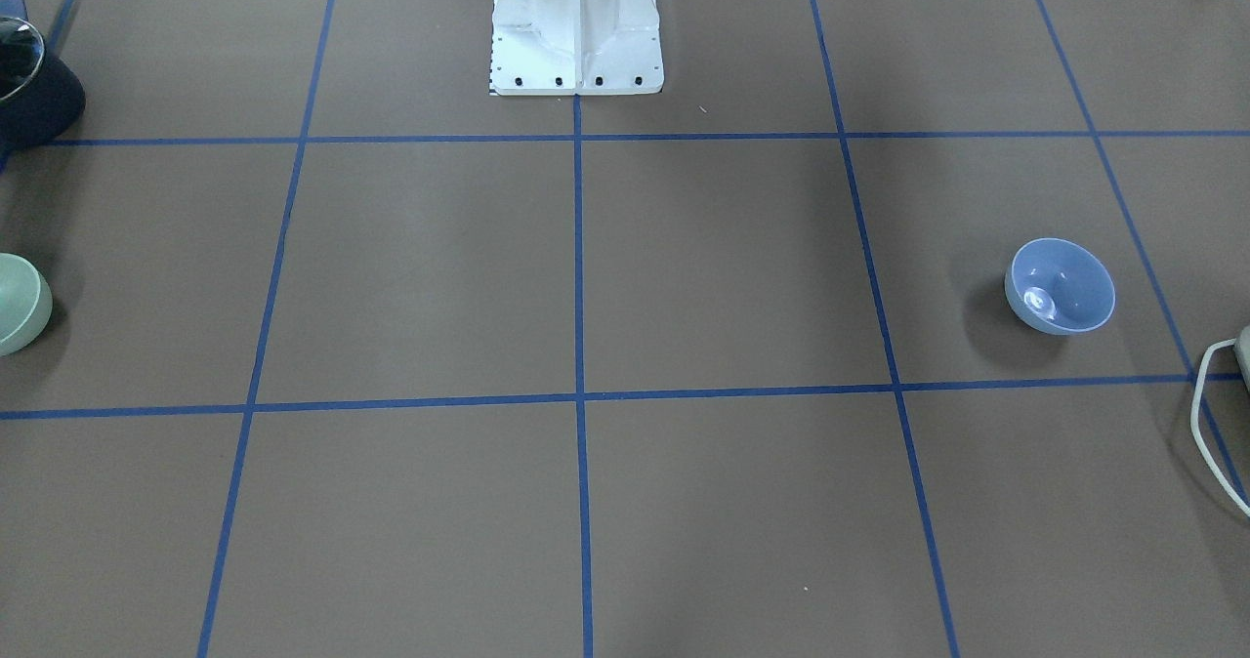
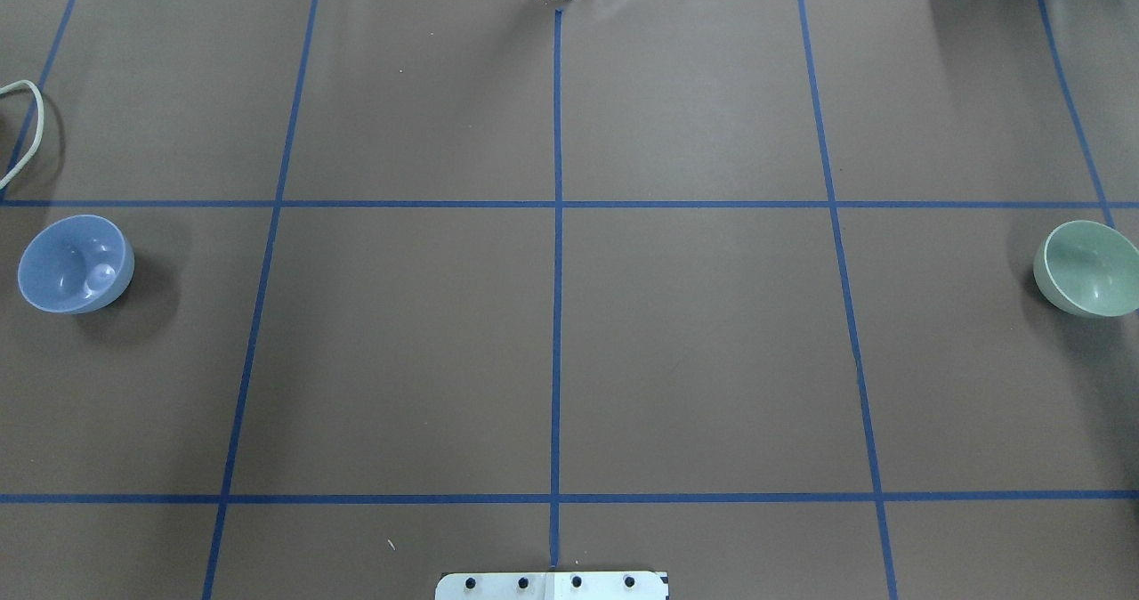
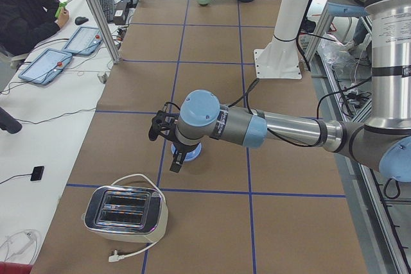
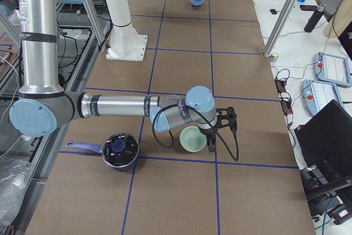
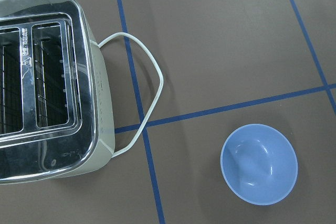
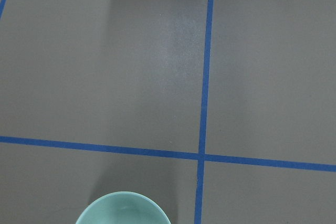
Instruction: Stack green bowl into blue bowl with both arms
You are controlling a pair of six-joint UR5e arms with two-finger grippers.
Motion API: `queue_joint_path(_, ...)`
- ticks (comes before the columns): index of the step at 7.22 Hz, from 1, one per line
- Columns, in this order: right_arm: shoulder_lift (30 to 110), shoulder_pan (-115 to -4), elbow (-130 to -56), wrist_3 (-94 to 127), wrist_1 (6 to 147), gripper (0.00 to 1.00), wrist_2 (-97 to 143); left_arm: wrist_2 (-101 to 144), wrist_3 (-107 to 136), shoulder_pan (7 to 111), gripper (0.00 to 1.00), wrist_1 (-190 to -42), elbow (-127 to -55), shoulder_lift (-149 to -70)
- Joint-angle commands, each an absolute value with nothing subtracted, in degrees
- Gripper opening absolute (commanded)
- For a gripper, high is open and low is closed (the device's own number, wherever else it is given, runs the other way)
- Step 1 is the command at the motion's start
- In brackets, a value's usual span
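The blue bowl (image 2: pixel 76 263) stands upright at the table's left end, also seen on the right of the front view (image 1: pixel 1061 285) and in the left wrist view (image 5: pixel 259 163). The green bowl (image 2: pixel 1087 268) stands upright at the right end, also seen on the left of the front view (image 1: pixel 20 304) and, cut off by the lower edge, in the right wrist view (image 6: pixel 122 209). My left gripper (image 3: pixel 174 160) hangs over the blue bowl (image 3: pixel 194 153). My right gripper (image 4: pixel 213 143) hangs beside the green bowl (image 4: pixel 192 138). Both grippers show only in the side views, and both are open.
A silver toaster (image 5: pixel 44 85) with a white cord (image 5: pixel 152 87) stands near the blue bowl. A dark pot with a glass lid (image 4: pixel 118 149) stands near the green bowl. The white pedestal (image 1: pixel 576 28) rises at the robot's edge. An operator (image 3: pixel 26 11) sits beside the table.
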State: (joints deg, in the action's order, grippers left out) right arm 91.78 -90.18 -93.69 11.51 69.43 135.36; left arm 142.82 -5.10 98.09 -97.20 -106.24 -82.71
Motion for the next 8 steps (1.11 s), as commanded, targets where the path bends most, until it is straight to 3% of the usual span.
queue_joint_path(1,91.84,-90.18,-93.6,11.51,69.43,1.0,135.35,142.82,-5.1,98.09,0.98,-97.21,-106.26,-82.71)
queue_joint_path(5,90.26,-86.41,-94.39,13.26,69.52,0.99,133.59,142.82,1.88,97.21,0.98,-99.21,-106.61,-83.05)
queue_joint_path(8,93.07,-81.22,-94.04,17.49,64.99,1.0,133.86,138.45,16.3,85.9,0.98,-114.37,-102.77,-83.06)
